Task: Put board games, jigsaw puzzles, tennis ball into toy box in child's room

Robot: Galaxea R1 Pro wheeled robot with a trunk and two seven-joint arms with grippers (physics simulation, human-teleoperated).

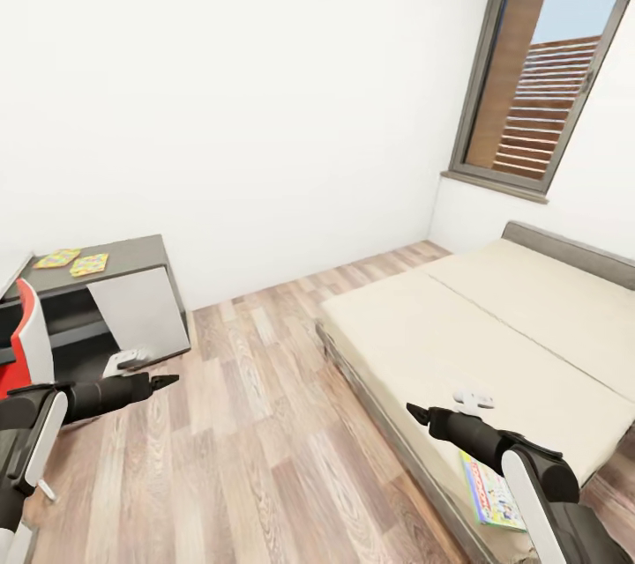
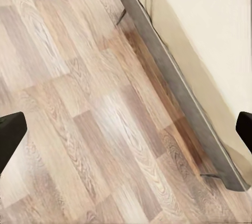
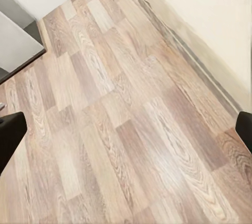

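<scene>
Board game (image 1: 490,493), blue-covered, lies flat at the bed's (image 1: 529,317) near edge; jigsaw puzzles (image 1: 75,261) rest on the table (image 1: 132,254). Both grippers, left (image 1: 168,382) and right (image 1: 414,412), spread open, empty, held forward in transit.

Two jigsaw puzzles (image 1: 72,262) lie flat side by side on the dark grey top of the table (image 1: 132,252), near its far left corner — thin squares of yellow, green, red and blue pieces, close together. On the bed (image 1: 494,326), a plain beige mattress with a low grey headboard, one board game (image 1: 488,493) lies flat at the near edge — a thin box with a bright blue printed cover, partly hidden.
</scene>
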